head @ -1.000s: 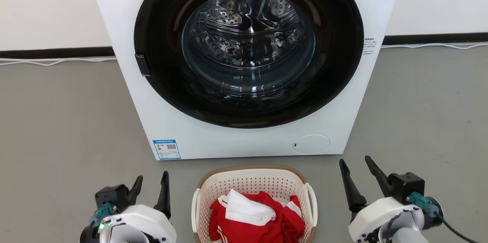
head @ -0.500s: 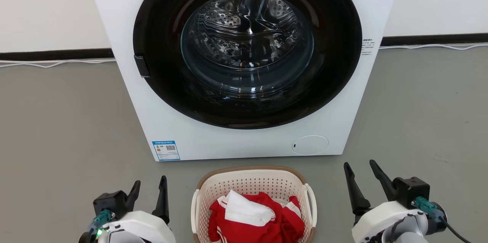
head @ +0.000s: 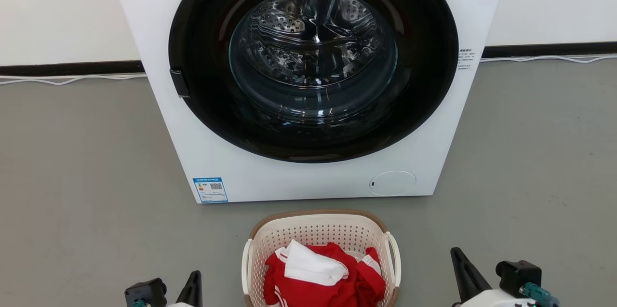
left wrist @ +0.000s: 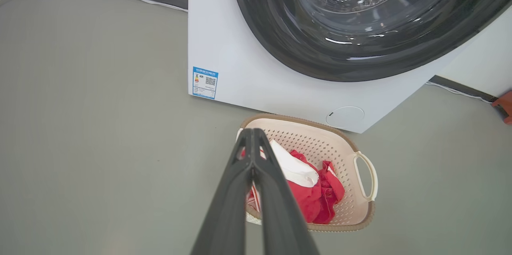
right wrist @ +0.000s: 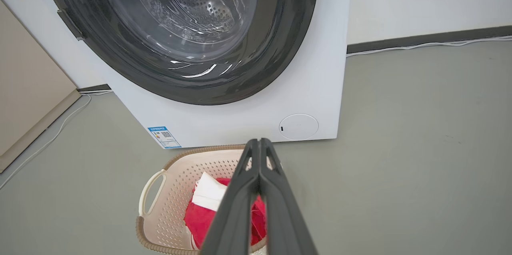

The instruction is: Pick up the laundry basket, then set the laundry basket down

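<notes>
- A white cable is running along the foot of the wall at the far left, above the grey floor.
- The left gripper is sitting at the bottom edge of the head view, left of the basket, with bare floor lying between the two.
- In the left wrist view its two dark fingers are pressing together right up to the tips and are gripping nothing.
- The washer is standing in the middle, its dark-ringed glass door facing the robot.
- A blue label is sticking to its lower left corner, and a round flap is sitting at its lower right.
- The laundry basket is standing upright on the floor just in front of the washer's lower edge, with a thin strip of floor showing between them.
- It is sitting between the two grippers, touching neither. A red garment and a white cloth are lying inside it.
- The right gripper is sitting at the bottom edge, right of the basket and apart from its handle.
- In the right wrist view its fingers are likewise meeting at the tips and are holding nothing.
- A small reddish-brown shape is poking in at the far edge of the left wrist view. It is too cut off to tell what it is.
</notes>
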Available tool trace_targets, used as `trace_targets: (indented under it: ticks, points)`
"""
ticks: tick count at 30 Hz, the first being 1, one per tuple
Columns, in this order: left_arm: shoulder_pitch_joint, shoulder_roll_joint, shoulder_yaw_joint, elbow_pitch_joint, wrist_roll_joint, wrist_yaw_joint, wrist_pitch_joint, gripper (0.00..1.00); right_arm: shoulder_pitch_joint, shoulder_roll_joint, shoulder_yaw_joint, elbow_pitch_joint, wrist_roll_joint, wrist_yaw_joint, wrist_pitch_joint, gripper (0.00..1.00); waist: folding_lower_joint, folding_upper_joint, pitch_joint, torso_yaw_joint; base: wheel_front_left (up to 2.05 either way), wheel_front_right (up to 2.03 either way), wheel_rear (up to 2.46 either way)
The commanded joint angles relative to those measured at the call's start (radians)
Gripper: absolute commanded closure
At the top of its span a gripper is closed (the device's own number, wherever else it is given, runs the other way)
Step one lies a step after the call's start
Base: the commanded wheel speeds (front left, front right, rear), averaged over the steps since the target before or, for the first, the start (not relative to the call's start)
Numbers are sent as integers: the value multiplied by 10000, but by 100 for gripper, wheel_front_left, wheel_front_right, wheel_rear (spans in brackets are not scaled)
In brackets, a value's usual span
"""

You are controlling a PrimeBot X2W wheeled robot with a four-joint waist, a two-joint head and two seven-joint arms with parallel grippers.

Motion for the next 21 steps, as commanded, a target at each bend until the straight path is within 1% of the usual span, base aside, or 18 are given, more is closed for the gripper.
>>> trace_targets:
  ticks: [1,3,5,21]
  points:
    - [-388,69,141,-316,-255,-92,29,100,-365,-54,-81,-310,316,4,79,100,15,-1,1,4,0,0,0]
    - [-384,64,180,-375,-447,-117,82,100,-354,-52,-103,-374,547,6,129,100,2,-1,21,8,0,0,0]
    - [-387,59,221,-435,-638,-142,135,100,-350,-50,-125,-438,777,7,179,100,-4,-1,40,13,0,0,0]
    - [-394,16,565,-911,-2168,-341,583,100,-311,-34,-344,-935,2612,16,620,100,-4,-1,113,47,0,0,0]
